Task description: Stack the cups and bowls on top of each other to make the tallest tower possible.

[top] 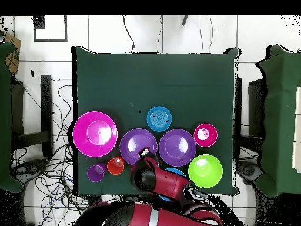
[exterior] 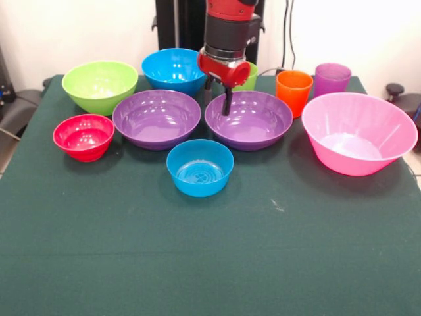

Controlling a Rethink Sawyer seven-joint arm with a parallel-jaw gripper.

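Nothing was stacked yet; every piece sat singly on the green table (exterior: 197, 263). Nearest the front camera stood a small blue bowl (exterior: 200, 167), alone ahead of the row. Behind it lay two purple bowls side by side, the left one (exterior: 156, 118) and the right one (exterior: 248, 120), rims almost touching. A small red bowl (exterior: 83, 136) sat at the left end, and the big pink bowl (exterior: 359, 132) at the right, well apart from the red. Farther back came the lime bowl (exterior: 99, 85) and a second blue bowl (exterior: 173, 70). The orange cup (exterior: 293, 91) and purple cup (exterior: 331, 79) stood upright just beside each other; the green cup (exterior: 249, 80) showed only as a sliver behind the arm.

The gripper (exterior: 218, 94) hung over the far rim of the right purple bowl, its two dark fingers apart and holding nothing. Whether a tip touched the rim I could not tell.

All of it looked like thin, glossy, rigid plastic: light, slick, apt to skid or tip when nudged. Bowls would likely be best pinched across the rim wall, one finger inside and one outside; cups likewise at the lip. The wide pink bowl seemed the soundest base.
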